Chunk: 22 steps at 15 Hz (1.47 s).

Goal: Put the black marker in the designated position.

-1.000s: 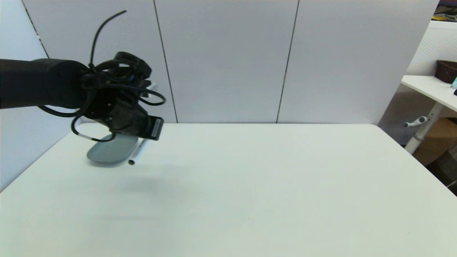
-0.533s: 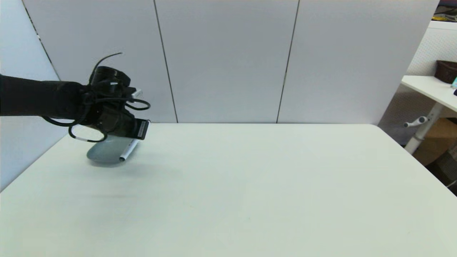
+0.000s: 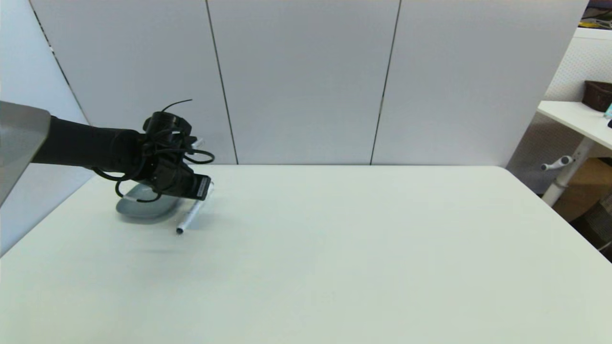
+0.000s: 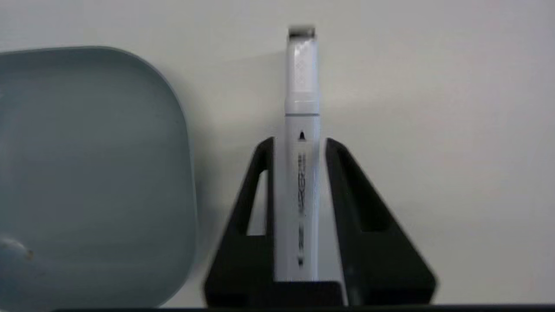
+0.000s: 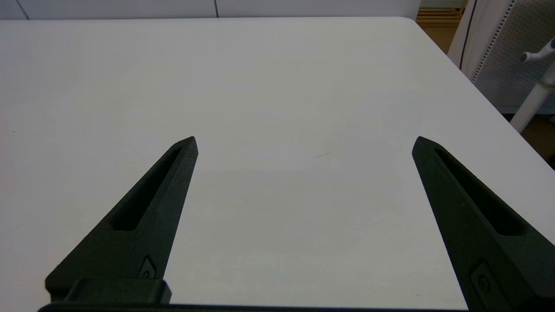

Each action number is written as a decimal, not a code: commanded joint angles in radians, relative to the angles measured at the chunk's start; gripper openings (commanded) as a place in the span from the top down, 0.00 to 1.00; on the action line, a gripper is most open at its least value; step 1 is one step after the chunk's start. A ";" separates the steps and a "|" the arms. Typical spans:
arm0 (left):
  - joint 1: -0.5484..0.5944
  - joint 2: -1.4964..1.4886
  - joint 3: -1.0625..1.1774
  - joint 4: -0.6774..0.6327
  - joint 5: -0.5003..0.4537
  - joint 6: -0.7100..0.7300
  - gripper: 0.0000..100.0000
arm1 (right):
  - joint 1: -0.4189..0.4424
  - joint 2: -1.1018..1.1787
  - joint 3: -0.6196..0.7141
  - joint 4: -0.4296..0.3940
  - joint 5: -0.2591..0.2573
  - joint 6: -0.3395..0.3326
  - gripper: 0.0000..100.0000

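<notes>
The black marker, a slim white pen with dark end caps, lies on the table just right of the grey-blue dish. My left gripper is opening around its barrel at the table's far left. In the left wrist view the marker runs straight out between the two black fingers of the left gripper, with the dish beside it and apart from it. My right gripper hovers open over bare table and does not show in the head view.
The white table spreads wide to the right and front of the dish. Its back edge runs close behind the dish. Grey wall panels stand behind. A side table with a dark basket stands at the far right.
My left arm has dropped lower and shifted right with the marker. The marker's lower end was over the dish's rim half a second ago and now lies to the right of the dish.
</notes>
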 commanded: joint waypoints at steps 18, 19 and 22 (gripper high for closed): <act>-0.001 -1.484 0.891 -0.050 0.101 0.143 0.00 | 0.000 0.000 0.000 0.000 0.000 0.000 0.00; -0.001 -1.565 0.996 -0.080 0.099 0.134 0.00 | 0.000 0.000 0.000 0.000 0.000 0.000 0.00; 0.056 -1.774 1.258 -0.154 -0.009 0.090 0.00 | 0.000 0.000 0.000 0.000 0.000 0.000 0.00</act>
